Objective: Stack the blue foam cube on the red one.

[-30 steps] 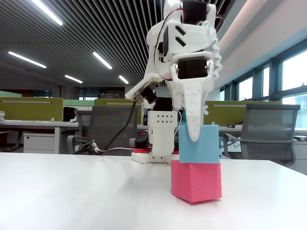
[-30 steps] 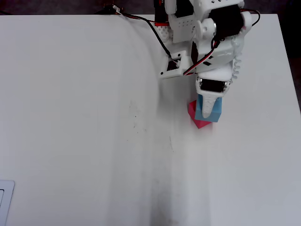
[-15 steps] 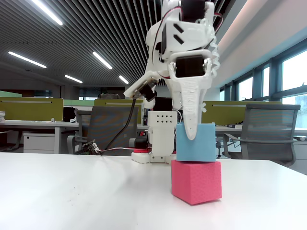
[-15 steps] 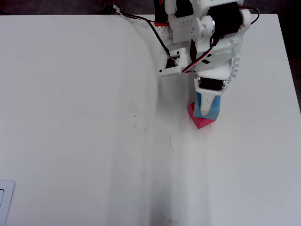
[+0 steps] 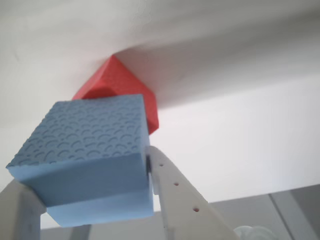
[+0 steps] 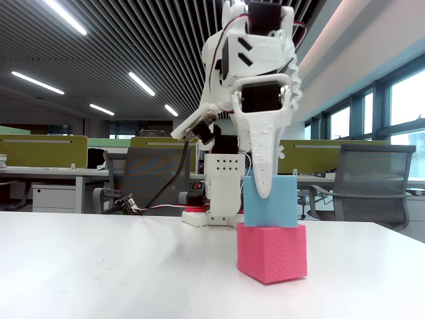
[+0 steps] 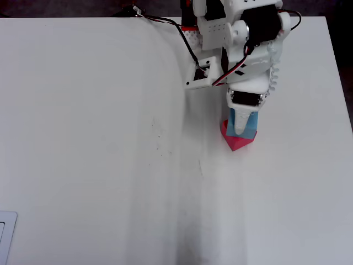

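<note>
1 blue foam cube (image 6: 270,201) sits atop 1 red one (image 6: 272,252) on the white table (image 6: 99,272), right of centre. The arm (image 6: 249,60) reaches straight down, gripper (image 6: 264,189) clamped on the blue foam cube.

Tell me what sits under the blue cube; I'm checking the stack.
The red foam cube sits directly under the blue foam cube, which the hand holds. Whether they touch is unclear; most of the red top is covered.

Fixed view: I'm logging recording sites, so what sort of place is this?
Most likely an open-plan office. Behind the white table stand mesh office chairs, desks with green partitions, and a slatted ceiling with strip lights; large windows line the right side.
</note>
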`<move>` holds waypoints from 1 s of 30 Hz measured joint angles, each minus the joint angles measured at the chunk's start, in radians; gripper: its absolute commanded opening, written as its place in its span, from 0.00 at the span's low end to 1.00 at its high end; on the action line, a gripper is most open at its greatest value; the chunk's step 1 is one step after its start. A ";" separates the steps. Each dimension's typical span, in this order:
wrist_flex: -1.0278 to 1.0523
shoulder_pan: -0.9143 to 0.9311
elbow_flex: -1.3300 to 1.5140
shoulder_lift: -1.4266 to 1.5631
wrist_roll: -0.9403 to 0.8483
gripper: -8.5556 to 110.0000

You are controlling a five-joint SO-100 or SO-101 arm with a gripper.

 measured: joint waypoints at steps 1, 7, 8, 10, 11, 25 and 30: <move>0.000 0.003 0.000 0.000 0.000 0.32; 0.006 0.014 0.002 0.000 0.000 0.39; 0.008 0.015 0.002 0.000 0.000 0.41; 0.009 0.012 0.002 0.018 0.000 0.43; 0.009 0.009 0.002 0.032 0.000 0.43; 0.081 -0.009 0.003 0.270 0.000 0.38; 0.110 -0.008 0.003 0.449 0.000 0.33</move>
